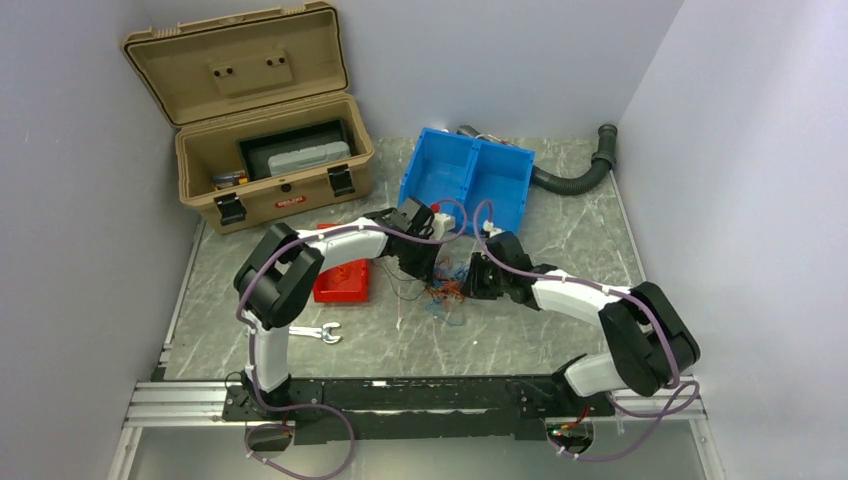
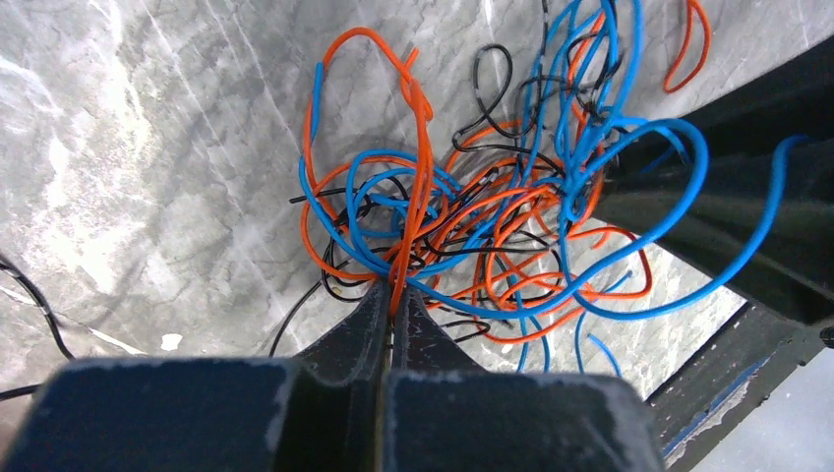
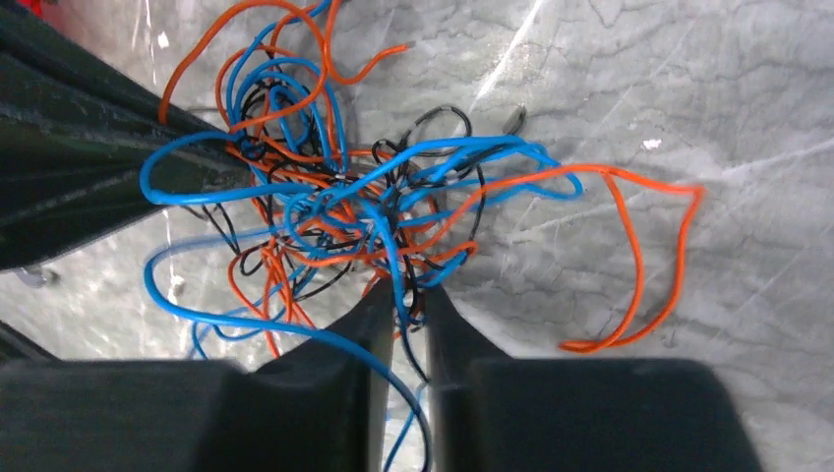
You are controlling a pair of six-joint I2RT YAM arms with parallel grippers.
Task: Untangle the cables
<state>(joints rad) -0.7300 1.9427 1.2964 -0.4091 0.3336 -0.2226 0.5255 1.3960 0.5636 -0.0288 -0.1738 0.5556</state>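
L pincer [image 2: 393, 293] nipping cables, R pincer [image 3: 405, 293] still closing on them

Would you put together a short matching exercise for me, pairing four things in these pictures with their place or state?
Things:
1. tan case
2. blue bin
3. red tray
4. left gripper

Places or states:
A. shut on an orange strand of the cables
B. far left of the table, lid open
C. far middle, beside the black hose
D. partly hidden by the left arm

Pairs: 1-B; 2-C; 3-D; 4-A
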